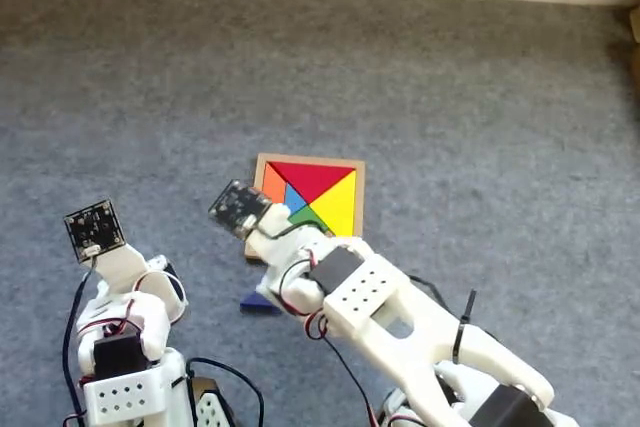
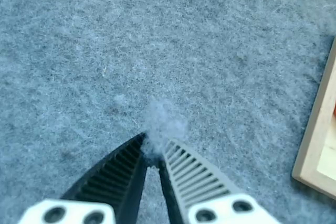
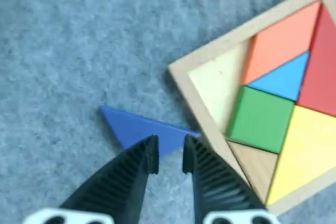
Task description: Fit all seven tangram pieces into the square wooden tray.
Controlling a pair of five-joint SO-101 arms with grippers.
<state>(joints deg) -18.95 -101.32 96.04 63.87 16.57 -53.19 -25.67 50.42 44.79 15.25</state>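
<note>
Right gripper (image 3: 169,156), narrowly parted and empty, over the blue triangle (image 3: 137,126) just beside the tray (image 3: 181,71): likely light, stiff, thin wood, best pinched across its edges. Left gripper (image 2: 153,153) closed, empty.

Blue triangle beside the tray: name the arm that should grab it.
Right. The right tool is open directly at the blue triangle; the left tool is shut over carpet, farther off.

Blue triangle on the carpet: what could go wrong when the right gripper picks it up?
The blue triangle lies flat, so the right gripper, narrowly open, may slide over it. Its tip is near the tray rim; a finger might nudge the tray. The empty slot sits between rim, orange piece and green square; the triangle could jam.
</note>
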